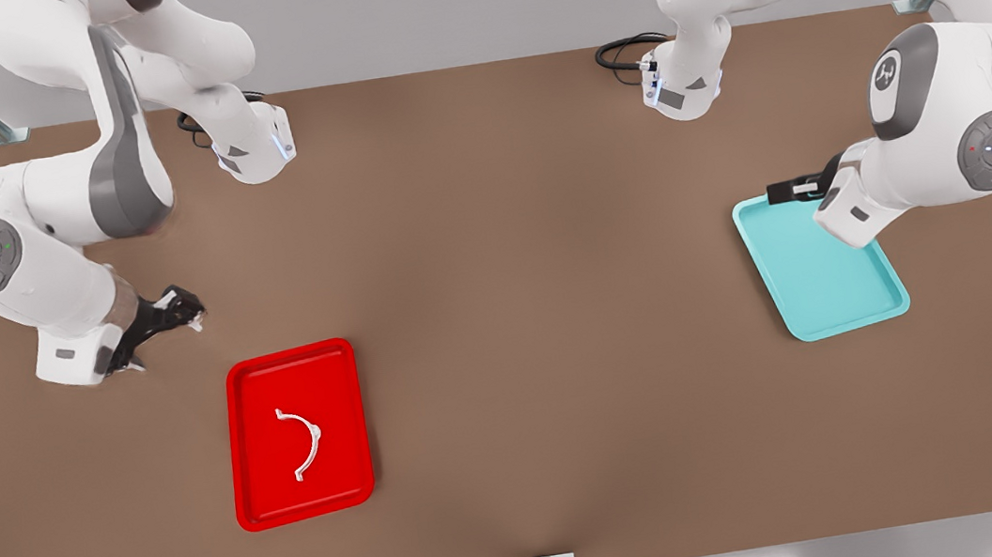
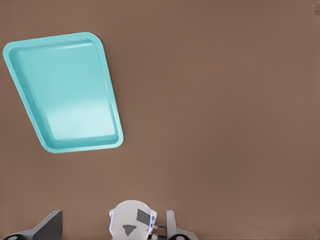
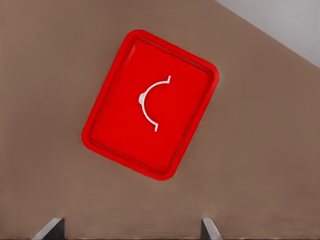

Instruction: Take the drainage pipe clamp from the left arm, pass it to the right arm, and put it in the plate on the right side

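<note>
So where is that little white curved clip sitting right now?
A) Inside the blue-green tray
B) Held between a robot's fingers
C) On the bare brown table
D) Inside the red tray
D: the drainage pipe clamp lies flat inside the plate, clear of its rim, while the right gripper hangs apart from it over the table, fingers spread.

Plate (image 3: 120, 150) lying on brown table (image 3: 260, 165). Clamp (image 3: 148, 103) resting flat inside plate, near its centre, clear of rim. Right gripper (image 3: 132, 230) hovering off plate's edge, fingertips (image 3: 50, 227) spread wide, holding nothing.
</note>
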You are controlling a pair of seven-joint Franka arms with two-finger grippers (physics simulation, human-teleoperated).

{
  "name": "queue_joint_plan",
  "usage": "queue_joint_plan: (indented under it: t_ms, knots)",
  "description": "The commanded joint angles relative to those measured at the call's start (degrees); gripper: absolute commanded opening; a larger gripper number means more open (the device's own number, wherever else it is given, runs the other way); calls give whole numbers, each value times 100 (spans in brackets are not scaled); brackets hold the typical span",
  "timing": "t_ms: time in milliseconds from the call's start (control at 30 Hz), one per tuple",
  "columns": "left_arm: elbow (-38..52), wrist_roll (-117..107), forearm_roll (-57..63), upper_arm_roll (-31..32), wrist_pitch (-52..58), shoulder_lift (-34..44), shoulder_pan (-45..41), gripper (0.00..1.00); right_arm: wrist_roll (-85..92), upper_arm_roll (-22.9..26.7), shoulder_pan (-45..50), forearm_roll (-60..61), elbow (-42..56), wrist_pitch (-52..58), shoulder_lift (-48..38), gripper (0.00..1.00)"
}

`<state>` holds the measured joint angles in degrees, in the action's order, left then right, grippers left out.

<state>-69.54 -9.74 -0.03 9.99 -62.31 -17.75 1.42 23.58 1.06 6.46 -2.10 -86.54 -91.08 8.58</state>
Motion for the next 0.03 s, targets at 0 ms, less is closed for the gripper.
queue_joint_plan:
  t_ms: [0]
  knots:
    - [2,648,3,11,35,8,-1,100,-2745,-1,13,16,-153,1101,-190,100]
